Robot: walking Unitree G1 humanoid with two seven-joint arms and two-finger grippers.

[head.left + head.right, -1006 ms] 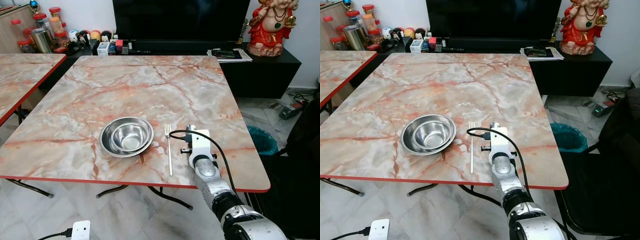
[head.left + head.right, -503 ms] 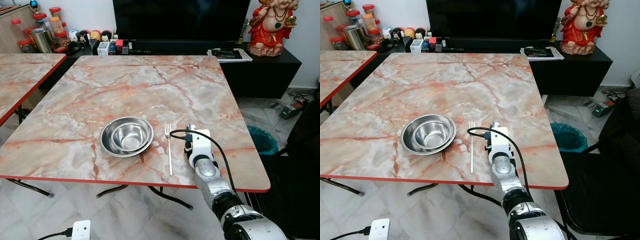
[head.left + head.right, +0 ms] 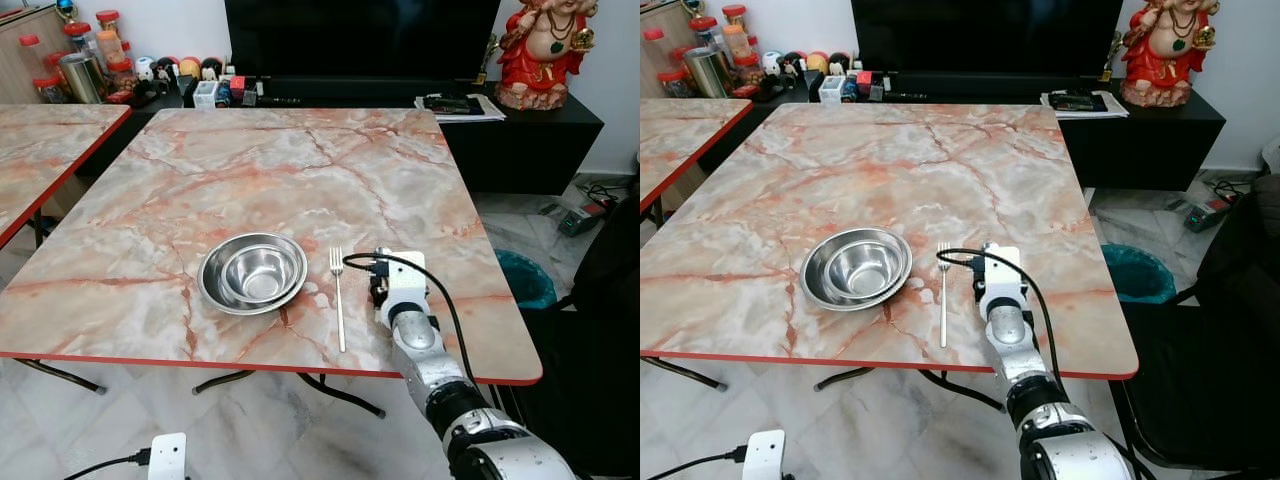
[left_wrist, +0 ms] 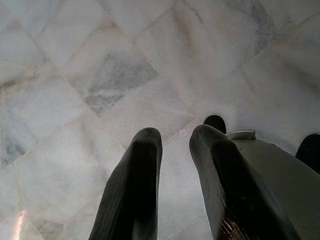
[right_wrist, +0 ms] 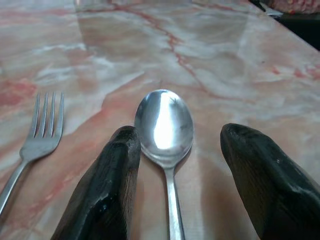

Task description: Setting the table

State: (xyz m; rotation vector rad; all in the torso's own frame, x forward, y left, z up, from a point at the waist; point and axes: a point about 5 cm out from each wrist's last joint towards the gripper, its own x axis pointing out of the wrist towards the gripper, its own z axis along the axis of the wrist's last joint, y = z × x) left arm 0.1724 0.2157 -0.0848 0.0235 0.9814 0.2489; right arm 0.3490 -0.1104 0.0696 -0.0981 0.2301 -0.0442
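Observation:
A steel bowl [image 3: 252, 273] sits on the marble table [image 3: 300, 170] near its front edge. A fork [image 3: 338, 300] lies just right of the bowl, tines pointing away from me. Right of the fork my right arm [image 3: 402, 290] rests low over the table. A spoon [image 5: 164, 125] lies flat on the marble, bowl up, between the fingers of my right gripper [image 5: 181, 129], which is open. One finger is close beside the spoon's bowl, the other well apart. The fork [image 5: 42, 130] lies alongside. My left gripper [image 4: 175, 137] hangs over floor tiles, its fingers nearly together.
A second marble table [image 3: 40, 150] stands at the left. Behind is a black TV cabinet [image 3: 520, 130] with jars [image 3: 90, 60] and a red statue [image 3: 545, 50]. A teal bin [image 3: 522, 278] and dark chair [image 3: 1230, 330] are at the right. The white device [image 3: 165, 455] above the floor is part of my left gripper.
My right wrist has edged slightly forward over the table. The bowl and fork have not moved.

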